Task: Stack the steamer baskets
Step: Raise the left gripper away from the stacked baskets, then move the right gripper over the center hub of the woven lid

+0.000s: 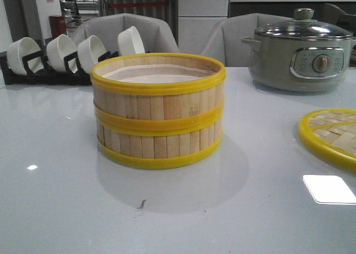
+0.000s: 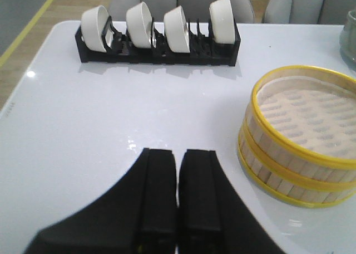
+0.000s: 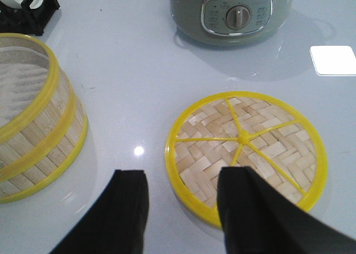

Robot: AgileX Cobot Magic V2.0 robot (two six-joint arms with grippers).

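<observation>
Two steamer baskets (image 1: 158, 110) stand one on top of the other in the middle of the white table, bamboo slats with yellow rims and a pale liner inside the upper one. The same steamer baskets (image 2: 300, 134) show in the left wrist view, and the steamer baskets (image 3: 34, 117) also appear in the right wrist view. My left gripper (image 2: 178, 152) is shut with nothing in it, over bare table apart from the stack. My right gripper (image 3: 182, 176) is open, its fingers well above the table. Neither gripper shows in the front view.
A grey electric pot (image 1: 300, 50) stands at the back right. A black rack with white bowls (image 1: 61, 56) lines the back left. The woven lid (image 1: 331, 136) lies at the right edge. Grey chairs stand behind the table.
</observation>
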